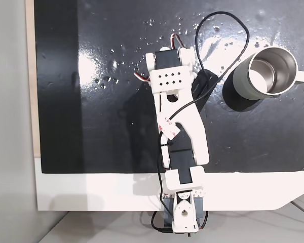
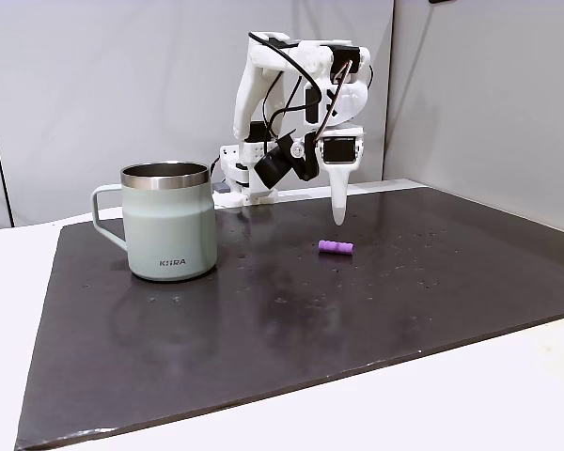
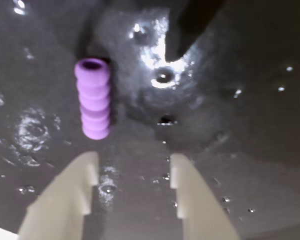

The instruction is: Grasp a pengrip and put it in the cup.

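in the wrist view the gripper (image 3: pixel 132 172) is reaching in from the bottom edge with its two pale fingers (image 3: pixel 80 192) spread apart and nothing between them, so it is sitting released above the wet black mat (image 3: pixel 250 125). the pengrip (image 3: pixel 93 98) is lying on the mat just beyond the left fingertip, a little to the left of the gap, its open end pointing away from the camera. small droplets (image 3: pixel 163 76) are glinting on the mat to its right.

in a fixed view from the side, the arm (image 2: pixel 291 85) is standing at the far edge of the mat (image 2: pixel 432 291) and bending down, with the gripper (image 2: pixel 338 214) pointing straight down and hanging clear of the surface. the pengrip (image 2: pixel 336 246) is lying on its side on the mat just near of the fingertip, not touching it. the cup (image 2: pixel 167 221) is standing upright well to the left, handle facing left, apart from both the pengrip and the gripper.

in a fixed view from above, the arm (image 1: pixel 177 126) is stretching from the near edge toward the middle of the mat (image 1: pixel 91 126), and the cup (image 1: pixel 266 72) is standing at the far right with its steel inside showing and its handle pointing right. a black cable (image 1: pixel 233 45) is looping from the arm toward the cup. droplets (image 1: pixel 154 23) are scattered across the far part of the mat.
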Robot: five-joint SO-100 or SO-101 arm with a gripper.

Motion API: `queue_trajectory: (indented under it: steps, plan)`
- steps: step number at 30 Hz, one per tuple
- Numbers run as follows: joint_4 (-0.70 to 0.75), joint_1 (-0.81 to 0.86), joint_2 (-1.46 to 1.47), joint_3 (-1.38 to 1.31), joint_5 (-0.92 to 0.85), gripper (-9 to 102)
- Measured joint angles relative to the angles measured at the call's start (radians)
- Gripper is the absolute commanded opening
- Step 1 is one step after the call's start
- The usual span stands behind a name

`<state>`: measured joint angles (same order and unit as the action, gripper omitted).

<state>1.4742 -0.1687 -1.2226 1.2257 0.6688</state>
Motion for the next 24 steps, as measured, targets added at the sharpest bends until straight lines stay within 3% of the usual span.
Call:
queue_trajectory:
  steps: [18,24]
  plan:
    - [0.049,0.064,0.272,-0.244,-0.135,27]
    - [0.054,0.064,0.336,-0.31,-0.146,24]
